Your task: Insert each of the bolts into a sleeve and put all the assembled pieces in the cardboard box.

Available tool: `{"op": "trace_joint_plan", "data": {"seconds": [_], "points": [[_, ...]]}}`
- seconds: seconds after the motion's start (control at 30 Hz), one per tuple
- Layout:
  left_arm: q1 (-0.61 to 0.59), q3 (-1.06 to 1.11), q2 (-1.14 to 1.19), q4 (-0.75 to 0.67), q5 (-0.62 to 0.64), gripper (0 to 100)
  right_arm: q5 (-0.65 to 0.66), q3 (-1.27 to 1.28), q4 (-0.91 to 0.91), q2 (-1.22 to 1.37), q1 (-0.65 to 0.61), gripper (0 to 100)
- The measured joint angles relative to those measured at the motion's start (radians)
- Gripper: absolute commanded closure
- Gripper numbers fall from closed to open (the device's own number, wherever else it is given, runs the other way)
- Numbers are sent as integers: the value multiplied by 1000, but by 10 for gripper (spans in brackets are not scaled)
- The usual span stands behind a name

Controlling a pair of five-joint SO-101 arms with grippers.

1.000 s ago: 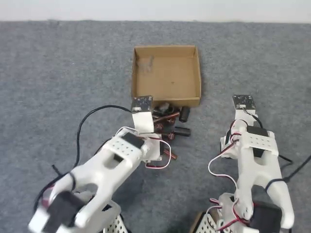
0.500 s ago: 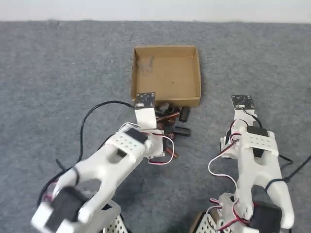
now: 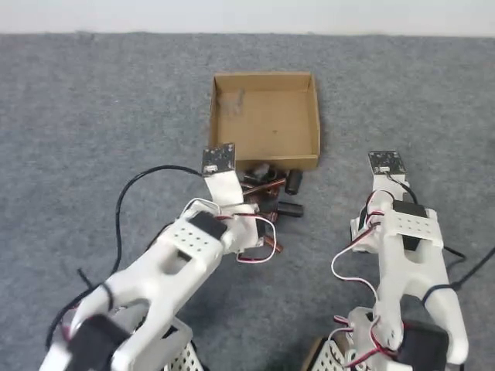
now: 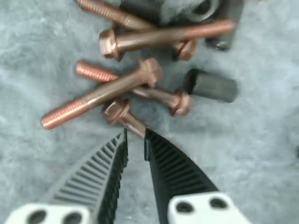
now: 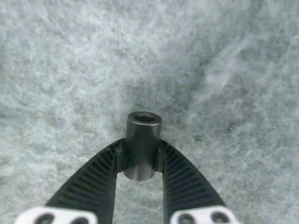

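Right now your right gripper (image 5: pixel 140 159) clamps a dark, hollow sleeve (image 5: pixel 141 142), its bore showing. Your left gripper (image 4: pixel 135 142), jaws a narrow slit apart, sits at the copper-coloured flanged bolts (image 4: pixel 110 90) heaped just beside the cardboard box (image 3: pixel 212 116), perhaps touching one shank.

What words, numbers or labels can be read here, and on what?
None can be read.
The cardboard box is plain.
The bolts and the sleeve in the right pincer show no marks.
The small boards on the wrists carry specks too small to read.
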Motion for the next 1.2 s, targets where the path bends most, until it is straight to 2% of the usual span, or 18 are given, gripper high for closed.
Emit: {"op": "trace_joint_plan", "data": {"seconds": [0.17, 0.57, 0.73, 0.8, 0.9, 1.07, 1.2], "points": [[3, -64, 115, -2, 32, 934, 0, 0, 0, 0, 0, 991], [-31, -98, 152, -3, 35, 933, 0, 0, 0, 0, 0, 991], [-55, -107, 161, -3, 60, 794, 0, 0, 0, 0, 0, 991], [-69, -110, 172, -5, 77, 768, 0, 0, 0, 0, 0, 991], [-57, -107, 193, -2, 80, 813, 0, 0, 0, 0, -2, 991], [-49, -107, 198, -2, 83, 942, 0, 0, 0, 0, -2, 991], [-51, -109, 198, -6, 84, 966, 0, 0, 0, 0, -2, 991]]}}
